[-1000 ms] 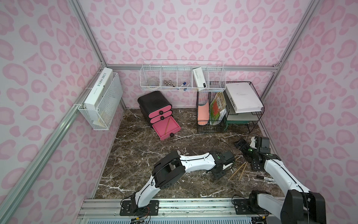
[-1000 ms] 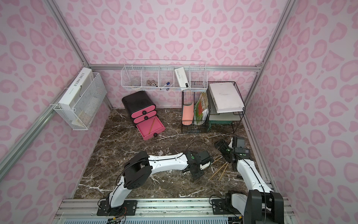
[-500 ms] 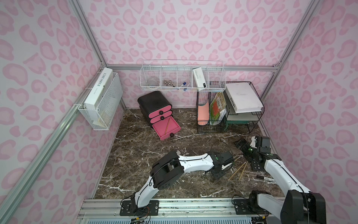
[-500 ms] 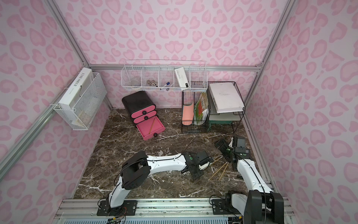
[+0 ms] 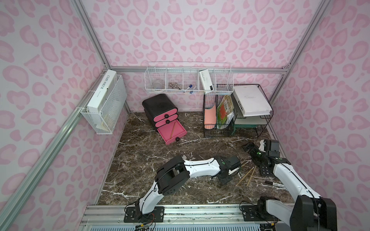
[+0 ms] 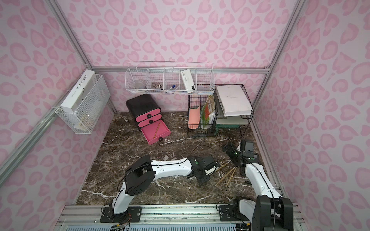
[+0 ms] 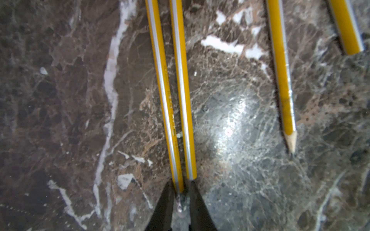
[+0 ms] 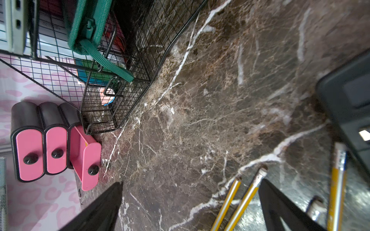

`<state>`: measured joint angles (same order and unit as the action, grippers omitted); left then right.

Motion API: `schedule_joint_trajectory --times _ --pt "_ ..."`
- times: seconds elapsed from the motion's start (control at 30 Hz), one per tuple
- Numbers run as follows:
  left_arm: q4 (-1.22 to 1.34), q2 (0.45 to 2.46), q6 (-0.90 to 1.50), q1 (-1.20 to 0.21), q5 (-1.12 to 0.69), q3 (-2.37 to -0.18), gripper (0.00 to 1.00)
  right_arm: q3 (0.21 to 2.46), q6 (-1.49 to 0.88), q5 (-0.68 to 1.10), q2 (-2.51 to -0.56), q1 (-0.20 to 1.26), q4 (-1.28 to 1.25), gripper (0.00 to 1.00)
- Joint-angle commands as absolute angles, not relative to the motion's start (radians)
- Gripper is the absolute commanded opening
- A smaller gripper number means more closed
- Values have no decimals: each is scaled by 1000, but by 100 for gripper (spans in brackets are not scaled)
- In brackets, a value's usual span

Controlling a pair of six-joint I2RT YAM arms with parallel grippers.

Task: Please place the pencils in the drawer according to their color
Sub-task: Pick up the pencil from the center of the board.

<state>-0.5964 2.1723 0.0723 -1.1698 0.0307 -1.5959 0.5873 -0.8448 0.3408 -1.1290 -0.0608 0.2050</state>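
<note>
Several yellow pencils (image 5: 243, 177) lie on the marble near the right front. In the left wrist view my left gripper (image 7: 180, 192) is shut on the eraser end of one yellow pencil (image 7: 166, 100), which still lies flat; a second pencil (image 7: 183, 90) lies right beside it. In both top views this gripper (image 5: 225, 178) (image 6: 202, 179) points down at the table. My right gripper (image 8: 190, 200) stands wide open and empty, low over two pencils (image 8: 228, 200). The drawer cabinet (image 5: 160, 106) stands at the back left, its bottom drawer (image 5: 172, 132) pulled out with one yellow pencil (image 6: 157, 128) inside.
A black calculator (image 5: 265, 170) lies by the right arm, with a white marker (image 5: 277, 185) in front of it. A black wire rack (image 5: 220, 120) with papers fills the back right. White wire baskets (image 5: 188, 82) hang on the walls.
The left gripper's jaws have closed in on the pencil's eraser end. Both arms have stayed nearly where they were.
</note>
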Motion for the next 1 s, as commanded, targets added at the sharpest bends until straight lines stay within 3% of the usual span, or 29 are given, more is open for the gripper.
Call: schedule_joint_trajectory --times 0.0,0.33,0.63,0.97 --pt "-752 2199 76 -1163 26 -1583 13 597 -848 343 -1132 -59 203 98" --pt "-779 2219 104 -1135 23 -1601 0 601 -847 351 -1138 -60 195 98" --pt "-791 2242 196 -1064 23 -1642 0 605 -842 367 -1135 -61 190 98" --pt "-748 2130 218 -1002 100 -1601 0 608 -844 382 -1120 -54 192 98"
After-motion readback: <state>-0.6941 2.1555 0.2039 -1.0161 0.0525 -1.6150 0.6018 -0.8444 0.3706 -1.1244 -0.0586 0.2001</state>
